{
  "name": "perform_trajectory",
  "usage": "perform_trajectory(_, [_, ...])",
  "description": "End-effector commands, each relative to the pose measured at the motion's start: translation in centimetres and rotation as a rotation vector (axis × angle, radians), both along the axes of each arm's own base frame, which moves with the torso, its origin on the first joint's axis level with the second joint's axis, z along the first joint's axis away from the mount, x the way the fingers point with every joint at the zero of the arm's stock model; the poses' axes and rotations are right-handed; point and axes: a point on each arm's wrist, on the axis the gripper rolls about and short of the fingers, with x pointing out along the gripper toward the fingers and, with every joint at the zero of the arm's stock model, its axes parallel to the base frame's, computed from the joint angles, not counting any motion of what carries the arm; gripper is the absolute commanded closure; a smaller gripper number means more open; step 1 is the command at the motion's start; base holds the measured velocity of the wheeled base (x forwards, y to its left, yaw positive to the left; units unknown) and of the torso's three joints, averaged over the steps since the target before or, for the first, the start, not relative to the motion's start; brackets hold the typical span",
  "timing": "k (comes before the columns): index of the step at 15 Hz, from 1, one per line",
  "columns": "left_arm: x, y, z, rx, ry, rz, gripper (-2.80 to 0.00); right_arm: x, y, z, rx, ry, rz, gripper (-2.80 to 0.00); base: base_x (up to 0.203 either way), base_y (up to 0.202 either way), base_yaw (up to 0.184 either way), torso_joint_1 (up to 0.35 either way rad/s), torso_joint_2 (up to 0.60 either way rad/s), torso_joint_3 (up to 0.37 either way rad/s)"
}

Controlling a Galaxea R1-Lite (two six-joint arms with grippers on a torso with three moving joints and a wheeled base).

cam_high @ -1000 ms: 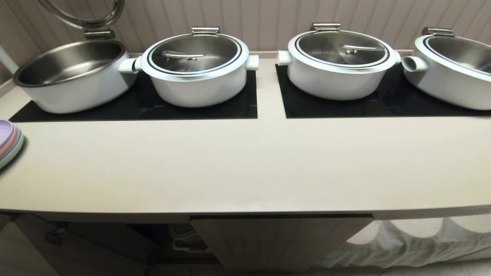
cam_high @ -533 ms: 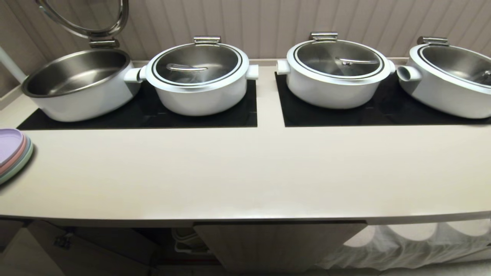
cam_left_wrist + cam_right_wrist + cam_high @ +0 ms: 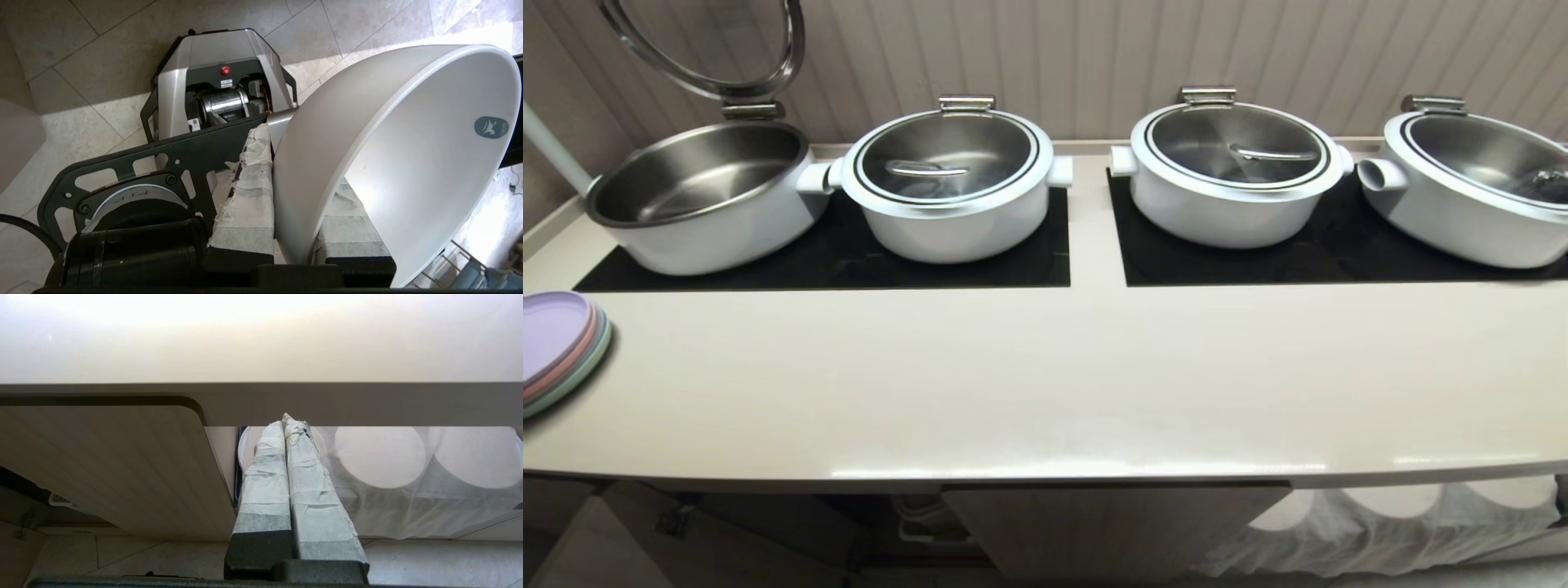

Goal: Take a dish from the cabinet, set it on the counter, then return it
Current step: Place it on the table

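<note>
The dish (image 3: 408, 143), a deep plain white bowl, hangs on its side over the tiled floor. My left gripper (image 3: 300, 163) is shut on the bowl's wall, one taped finger (image 3: 249, 196) outside and the other inside. The cream counter (image 3: 1045, 376) fills the head view, and neither gripper shows there. Below its front edge is the cabinet, with one fluted door (image 3: 1111, 523) shut and another door (image 3: 596, 539) swung open at the lower left. My right gripper (image 3: 286, 422) is shut on nothing, just below the counter's edge (image 3: 327, 404) beside the cabinet door (image 3: 102, 465).
Several big white pots stand on black glass at the counter's back; the leftmost pot (image 3: 703, 196) has its lid up. A stack of pastel plates (image 3: 560, 347) lies at the left edge. Cloth-covered round plates (image 3: 1380, 523) sit under the counter at right. My base (image 3: 220, 81) is beside the bowl in the left wrist view.
The whole head view has slid downward and the pots look a little farther off, so the camera has risen. Nothing on the counter has moved.
</note>
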Motion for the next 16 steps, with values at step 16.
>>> perform_trajectory(16, [1.6, -0.4, 1.1, 0.022, 0.04, 0.011, 0.0, 0.0, 0.0, 0.0, -0.001, 0.0, 0.0, 0.0, 0.0, 0.0, 0.0, 0.044, -0.09, -0.043])
